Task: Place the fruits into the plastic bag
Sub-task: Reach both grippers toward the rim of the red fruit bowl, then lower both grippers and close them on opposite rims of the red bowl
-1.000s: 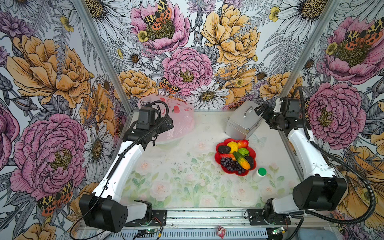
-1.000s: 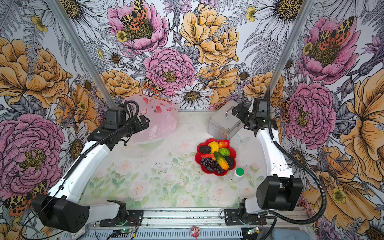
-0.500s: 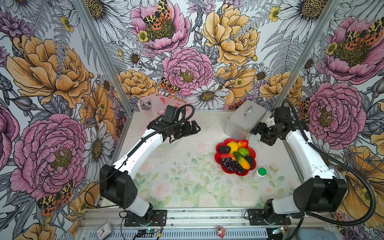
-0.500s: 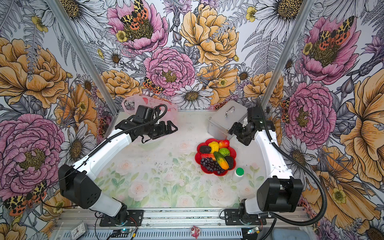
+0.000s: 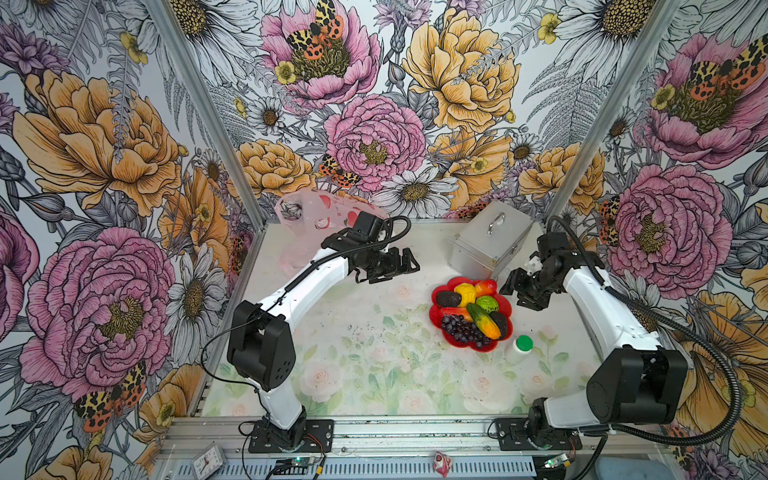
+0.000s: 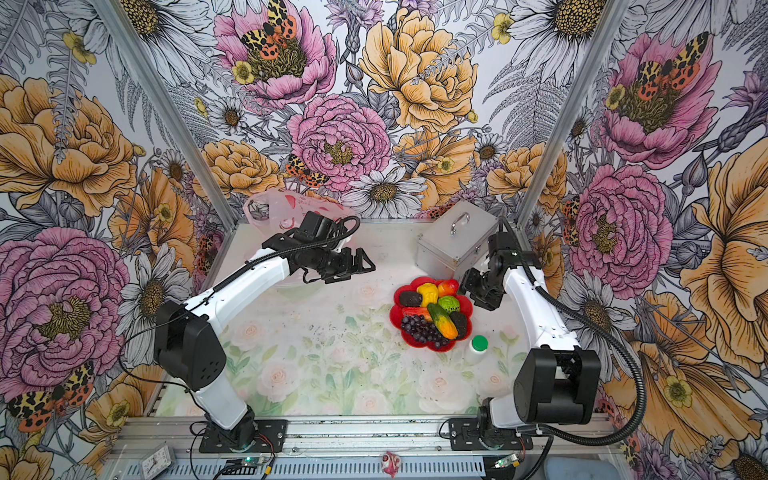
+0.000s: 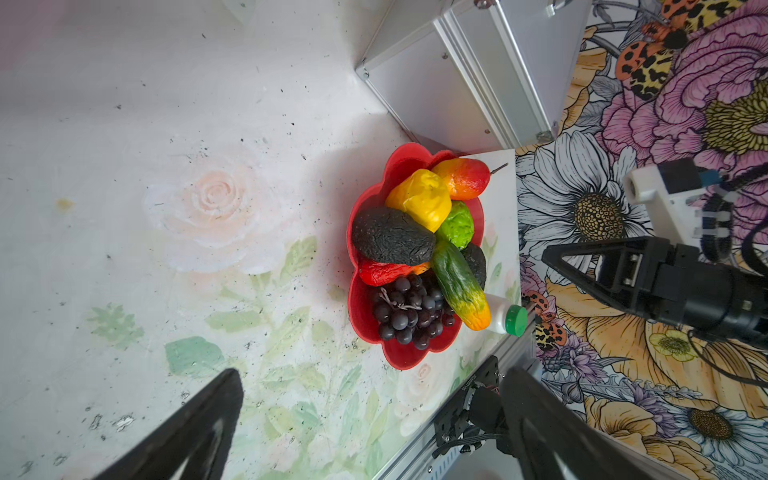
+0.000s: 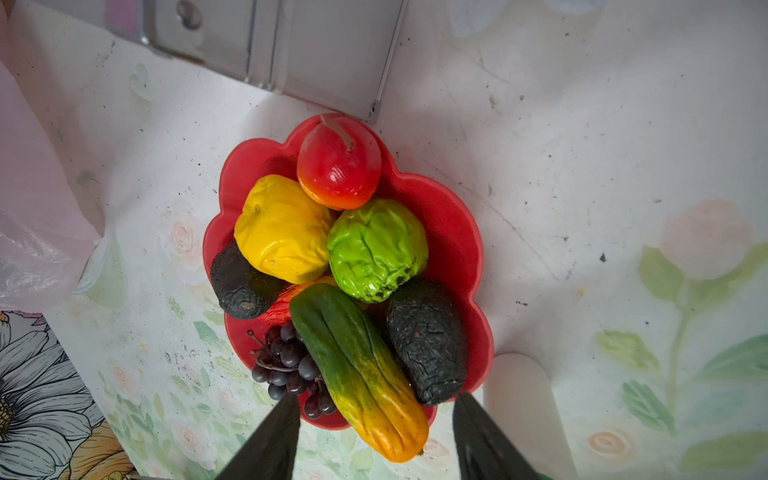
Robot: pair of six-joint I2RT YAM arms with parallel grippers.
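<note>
The fruits lie heaped on a red flower-shaped plate (image 5: pixel 505 306) at the right of the table: a yellow lumpy fruit (image 8: pixel 282 228), a red-orange fruit (image 8: pixel 338 166), a green bumpy ball (image 8: pixel 376 249), two dark avocados (image 8: pixel 428 353), a green-orange mango (image 8: pixel 357 365) and purple grapes (image 8: pixel 286 361). The pale pink plastic bag (image 5: pixel 309 212) is slumped in the back left corner. My left gripper (image 5: pixel 409 266) hangs open and empty over mid-table, pointing at the plate. My right gripper (image 5: pixel 515 293) hovers at the plate's right edge, jaws partly open, gripping nothing; the mango's orange tip shows between its fingers (image 8: pixel 274 436).
A silver metal case (image 5: pixel 490 245) with a handle stands just behind the plate. A white bottle with a green cap (image 5: pixel 521 347) stands at the plate's front right. A small clock (image 5: pixel 205 459) lies on the front rail. Floral walls close three sides.
My left arm swung from the bag in the back left corner out toward mid-table. My right gripper dropped from beside the case to the plate's edge, and its jaws narrowed.
</note>
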